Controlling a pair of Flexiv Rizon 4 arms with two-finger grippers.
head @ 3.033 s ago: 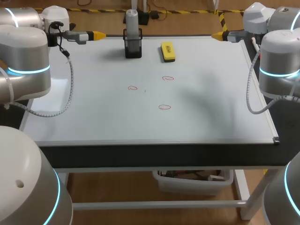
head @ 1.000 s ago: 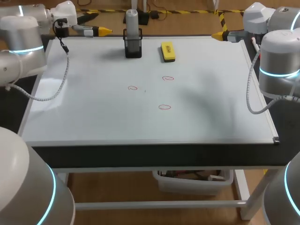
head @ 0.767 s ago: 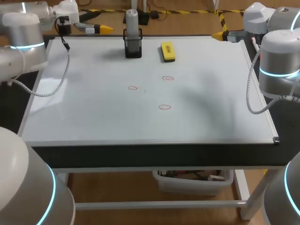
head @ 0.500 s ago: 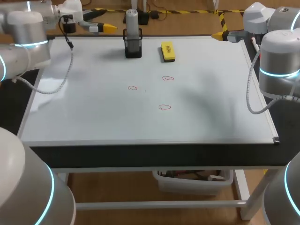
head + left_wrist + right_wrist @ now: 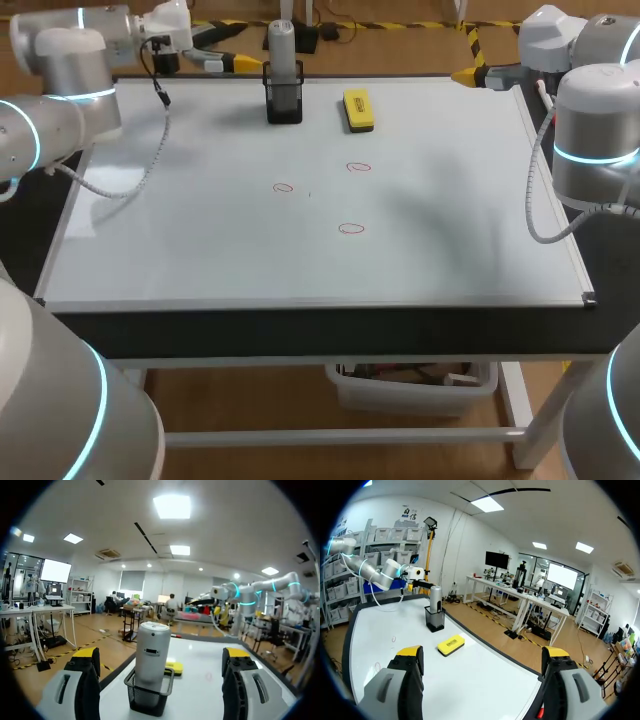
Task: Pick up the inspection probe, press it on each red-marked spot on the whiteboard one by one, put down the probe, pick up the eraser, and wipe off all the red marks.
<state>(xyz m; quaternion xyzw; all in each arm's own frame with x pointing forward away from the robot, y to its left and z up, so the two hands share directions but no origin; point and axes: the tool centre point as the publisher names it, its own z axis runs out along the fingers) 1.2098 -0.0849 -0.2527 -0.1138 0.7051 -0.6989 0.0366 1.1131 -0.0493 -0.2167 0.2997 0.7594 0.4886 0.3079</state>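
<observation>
My left gripper (image 5: 161,656) stands wide with nothing between its fingers. The inspection probe (image 5: 152,650) is ahead of it, lined up with the gap but not yet inside it. The probe is upright in a black mesh holder (image 5: 148,696) at the far edge of the whiteboard (image 5: 200,240). My right gripper (image 5: 482,654) is also wide and empty, at the board's far right corner.

I judge this to be the first step, the reach for the probe. The three red marks (image 5: 351,228) sit mid-board, well apart from both grippers. The eraser (image 5: 358,108) lies just beside the holder, untouched.

The next move calls for going straight in until my fingers straddle the grey body above the holder's rim. Then I close squarely and lift upward, so the probe clears the mesh without tipping it.
</observation>
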